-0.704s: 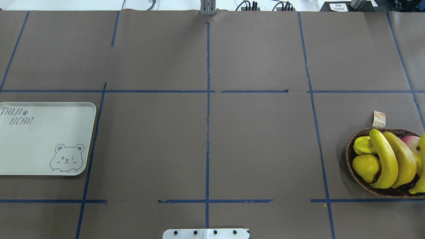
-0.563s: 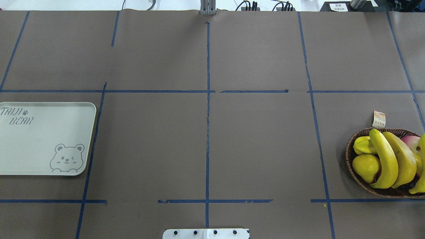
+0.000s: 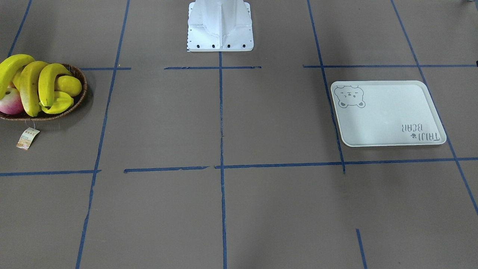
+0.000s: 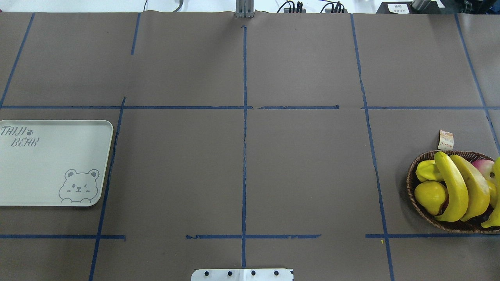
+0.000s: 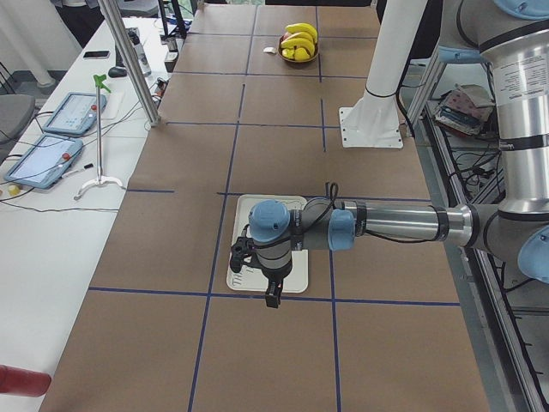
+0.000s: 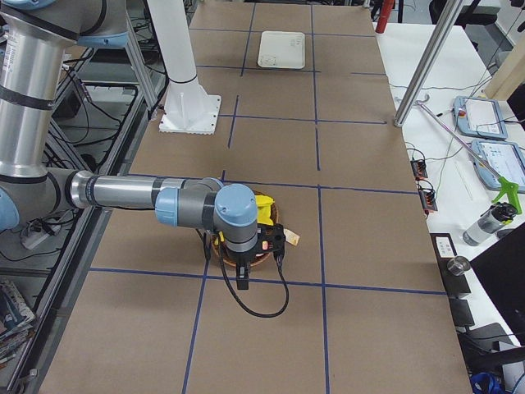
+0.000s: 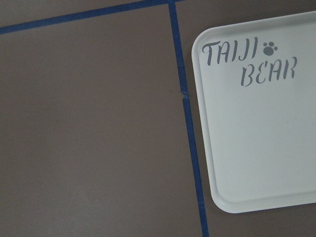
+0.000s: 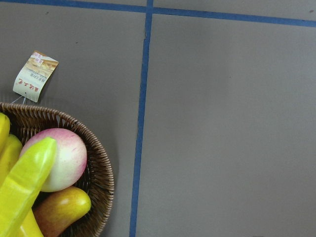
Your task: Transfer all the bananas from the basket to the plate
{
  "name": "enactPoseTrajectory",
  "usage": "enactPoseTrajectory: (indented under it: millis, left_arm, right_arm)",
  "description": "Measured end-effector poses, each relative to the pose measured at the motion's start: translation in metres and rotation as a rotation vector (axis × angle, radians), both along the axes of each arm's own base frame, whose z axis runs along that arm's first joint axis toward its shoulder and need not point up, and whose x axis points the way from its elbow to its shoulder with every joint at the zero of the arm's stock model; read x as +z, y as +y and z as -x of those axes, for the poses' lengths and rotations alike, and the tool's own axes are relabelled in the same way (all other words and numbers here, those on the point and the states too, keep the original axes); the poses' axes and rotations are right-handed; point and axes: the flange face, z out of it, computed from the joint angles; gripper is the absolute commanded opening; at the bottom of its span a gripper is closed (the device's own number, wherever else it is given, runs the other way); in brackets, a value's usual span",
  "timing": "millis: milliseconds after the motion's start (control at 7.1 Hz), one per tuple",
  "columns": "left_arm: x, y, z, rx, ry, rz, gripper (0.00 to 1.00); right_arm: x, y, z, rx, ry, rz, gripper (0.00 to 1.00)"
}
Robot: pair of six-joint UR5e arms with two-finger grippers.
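Nothing has moved: bananas (image 4: 455,187) fill the basket (image 4: 411,183), plate (image 4: 50,164) bare, work unbegun; left pincer (image 5: 272,296) and right pincer (image 6: 243,277) gaps I cannot tell.

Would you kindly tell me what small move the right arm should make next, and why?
Probably ease the right gripper across over the bananas in the basket: its wrist view catches only the basket's edge, the bananas all sit there, and the plate is bare.
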Motion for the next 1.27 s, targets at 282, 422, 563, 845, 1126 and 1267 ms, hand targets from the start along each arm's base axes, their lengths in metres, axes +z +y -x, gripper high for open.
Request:
enactPoseTrajectory:
  millis: [282,422,563,845,1126,1267]
  left_arm:
    - [0.000,0.000,0.000,0.000,0.001,0.000,1.00]
    - [0.000,0.000,0.000,0.000,0.001,0.000,1.00]
    - [0.000,0.000,0.000,-0.001,0.003,0.001,1.00]
    - [-0.001,0.000,0.000,-0.002,0.006,0.002,1.00]
    - [-0.001,0.000,-0.001,-0.002,0.006,0.002,1.00]
    - [-0.001,0.000,-0.001,-0.002,0.006,0.002,1.00]
  right_arm:
    - [-0.021,-0.003,0.004,0.050,-0.030,0.012,1.00]
    - [-0.041,-0.005,0.012,0.080,-0.048,0.022,1.00]
    - [-0.064,-0.007,0.024,0.105,-0.063,0.038,1.00]
    - [-0.103,0.000,0.053,0.135,-0.077,0.077,1.00]
    - [-0.112,0.013,0.080,0.154,-0.081,0.089,1.00]
    - [-0.110,0.020,0.093,0.168,-0.075,0.090,1.00]
